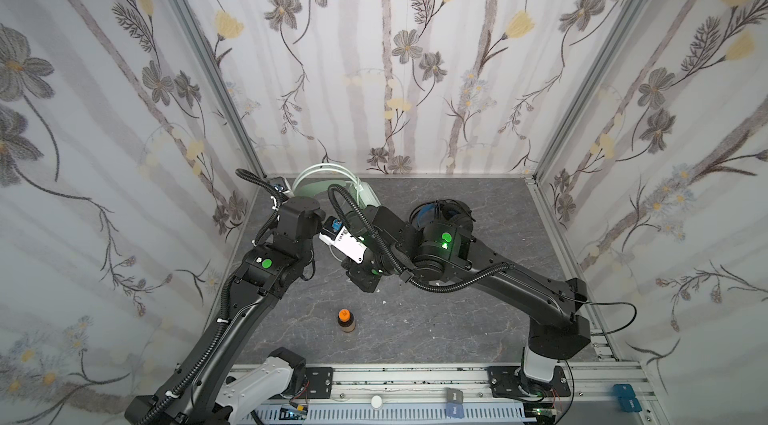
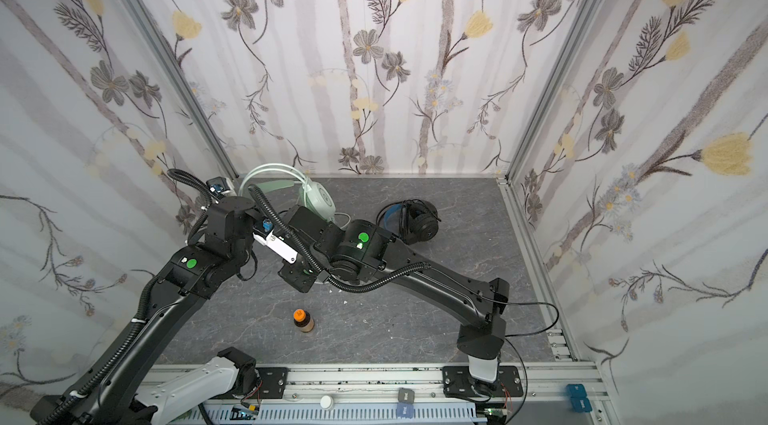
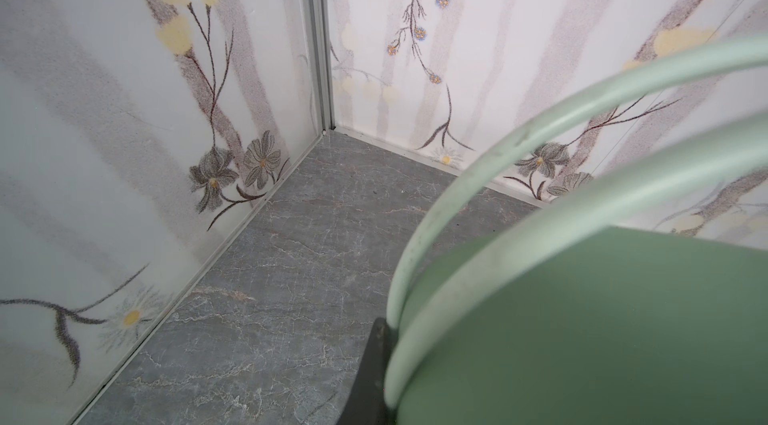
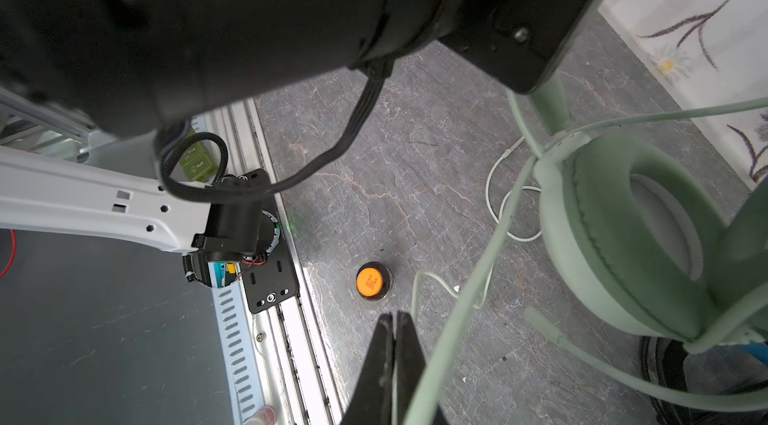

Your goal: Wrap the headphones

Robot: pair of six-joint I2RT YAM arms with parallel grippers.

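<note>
The right gripper was pinched shut, the cable running just beside it; whether it gripped the cable I could not tell. The left gripper was closed on the headband of the mint-green headset, upright at the worktop's far-left corner. Slack cable lay loose, so wrapping looked unfinished. The black headset sat near the far edge. The left arm and right arm reached toward that corner, the right across the middle.
</note>
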